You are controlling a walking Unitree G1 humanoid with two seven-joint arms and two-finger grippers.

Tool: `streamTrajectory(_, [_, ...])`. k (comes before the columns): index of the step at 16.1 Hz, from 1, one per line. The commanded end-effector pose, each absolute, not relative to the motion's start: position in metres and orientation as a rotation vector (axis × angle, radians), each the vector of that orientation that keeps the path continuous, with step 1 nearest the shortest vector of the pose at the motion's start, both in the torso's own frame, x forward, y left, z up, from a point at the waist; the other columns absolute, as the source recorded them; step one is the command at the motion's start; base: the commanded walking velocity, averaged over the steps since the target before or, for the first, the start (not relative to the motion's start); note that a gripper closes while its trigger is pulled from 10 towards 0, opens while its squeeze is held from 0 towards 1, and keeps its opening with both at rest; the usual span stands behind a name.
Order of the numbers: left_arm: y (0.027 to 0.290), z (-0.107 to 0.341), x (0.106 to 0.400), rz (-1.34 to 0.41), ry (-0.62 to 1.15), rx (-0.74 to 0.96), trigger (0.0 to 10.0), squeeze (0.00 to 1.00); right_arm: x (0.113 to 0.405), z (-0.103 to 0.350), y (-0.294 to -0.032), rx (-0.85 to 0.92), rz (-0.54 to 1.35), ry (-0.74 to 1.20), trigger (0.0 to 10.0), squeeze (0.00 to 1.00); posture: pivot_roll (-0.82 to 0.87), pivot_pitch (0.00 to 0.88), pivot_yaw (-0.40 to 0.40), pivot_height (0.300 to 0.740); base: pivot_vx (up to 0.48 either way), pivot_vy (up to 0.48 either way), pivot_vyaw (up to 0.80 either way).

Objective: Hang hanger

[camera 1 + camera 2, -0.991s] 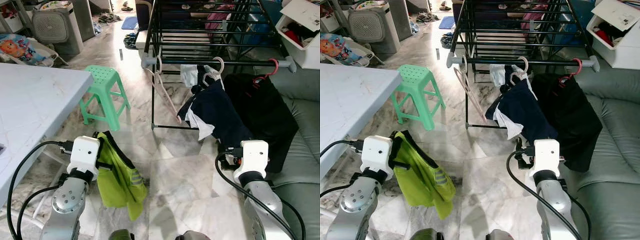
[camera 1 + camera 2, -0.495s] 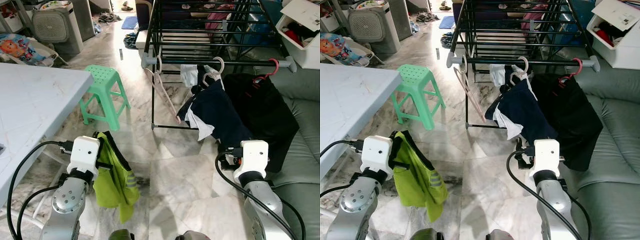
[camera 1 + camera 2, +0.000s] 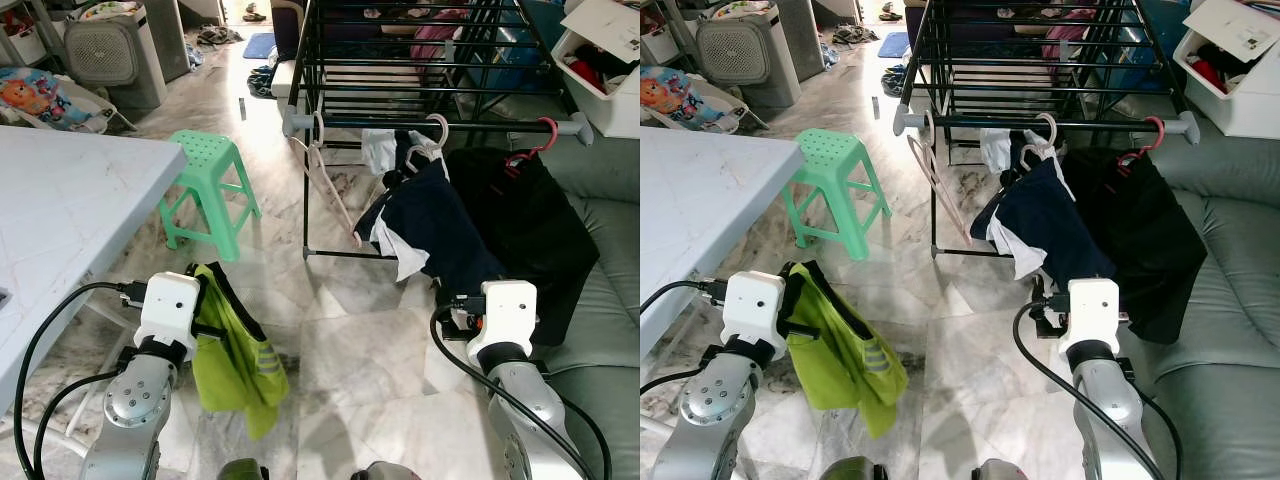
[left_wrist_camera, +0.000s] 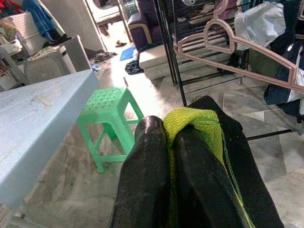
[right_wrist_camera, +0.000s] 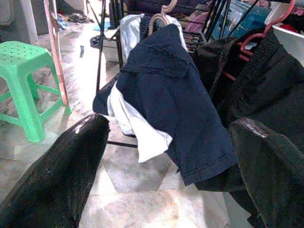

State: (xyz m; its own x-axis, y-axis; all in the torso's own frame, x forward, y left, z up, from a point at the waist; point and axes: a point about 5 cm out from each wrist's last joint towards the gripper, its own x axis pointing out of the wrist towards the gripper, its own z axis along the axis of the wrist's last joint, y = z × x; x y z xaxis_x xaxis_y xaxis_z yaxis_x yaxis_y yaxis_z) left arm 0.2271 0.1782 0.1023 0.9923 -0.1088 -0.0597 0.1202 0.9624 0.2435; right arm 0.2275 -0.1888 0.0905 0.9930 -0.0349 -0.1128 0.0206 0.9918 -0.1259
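Your left gripper [image 4: 168,156] has its two black fingers pressed together on the lime-green garment [image 3: 237,360], which hangs from the jaws at the lower left of the head view, just above the marble floor [image 3: 360,360]. Your right gripper [image 5: 171,156] stands wide, nothing between its fingers — it hovers low at the lower right, before the navy shirt [image 3: 435,225]. That shirt hangs on a hanger from the rail [image 3: 430,125] of the black drying rack [image 3: 400,60] at upper centre, beside a black garment [image 3: 525,225] on a red hanger [image 3: 535,140]. An empty pink hanger [image 3: 325,180] dangles from the rail's left end. A green stool [image 3: 208,185] stands left of the rack, near the white table [image 3: 60,220] — the grey sofa [image 3: 605,290] lines the right edge.
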Motion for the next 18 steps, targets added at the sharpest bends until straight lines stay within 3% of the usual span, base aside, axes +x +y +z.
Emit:
streamTrajectory(1, [0.166,0.116,0.249,-0.154,-0.023,0.259,10.0,0.0,0.239,0.094,-0.175,-0.109,0.027,0.089,10.0,0.0,0.0,0.035,0.026,0.74,0.0,0.0,0.0])
streamTrajectory(18, [0.168,0.118,0.254,-0.12,-0.027,0.273,10.0,0.0,0.251,0.095,-0.171,-0.11,0.028,0.062,10.0,0.0,0.04,0.032,0.02,0.74,0.0,0.0,0.0])
